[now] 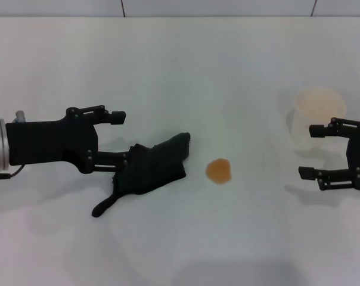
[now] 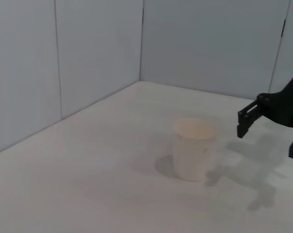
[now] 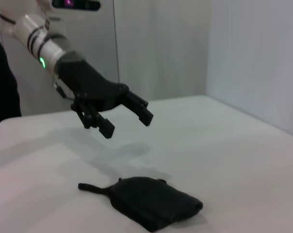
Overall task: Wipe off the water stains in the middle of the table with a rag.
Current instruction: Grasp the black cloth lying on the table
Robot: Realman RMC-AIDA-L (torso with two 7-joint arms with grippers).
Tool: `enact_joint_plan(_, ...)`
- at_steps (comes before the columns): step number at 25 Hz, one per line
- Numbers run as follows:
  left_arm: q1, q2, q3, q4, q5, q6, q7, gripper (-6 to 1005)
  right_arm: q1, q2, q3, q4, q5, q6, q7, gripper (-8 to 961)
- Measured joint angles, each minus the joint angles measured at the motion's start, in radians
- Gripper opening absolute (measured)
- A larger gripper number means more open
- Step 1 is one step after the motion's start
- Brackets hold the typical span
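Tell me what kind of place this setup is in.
Probably a lab test cell, not a home: a broad plain white table walled by blank grey panels, bearing only a black cloth rag, a small orange-brown blot and a translucent whitish plastic cup.

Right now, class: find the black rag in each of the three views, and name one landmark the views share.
Head view: the rag lies left of centre on the table, beside the left hand.
Left wrist view: the rag is not in it.
Right wrist view: the rag lies low in the picture, below the open left hand, which hangs above it.
Shared landmark: the white table.
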Motion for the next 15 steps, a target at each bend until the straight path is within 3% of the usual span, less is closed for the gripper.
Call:
enact_joint_plan(11, -0.016, 0.014, 0.0, 0.015, 0.009, 0.014, -0.079, 881, 0.056, 0.001, 0.009, -0.087, -0.066, -0.006, 0.149, 857)
enact_joint_plan(15, -0.022, 0.036, -0.001, 0.064, 0.025, 0.032, -0.18, 882, 0.054, 0.002, 0.002, -0.1, -0.057, -0.009, 0.163, 857)
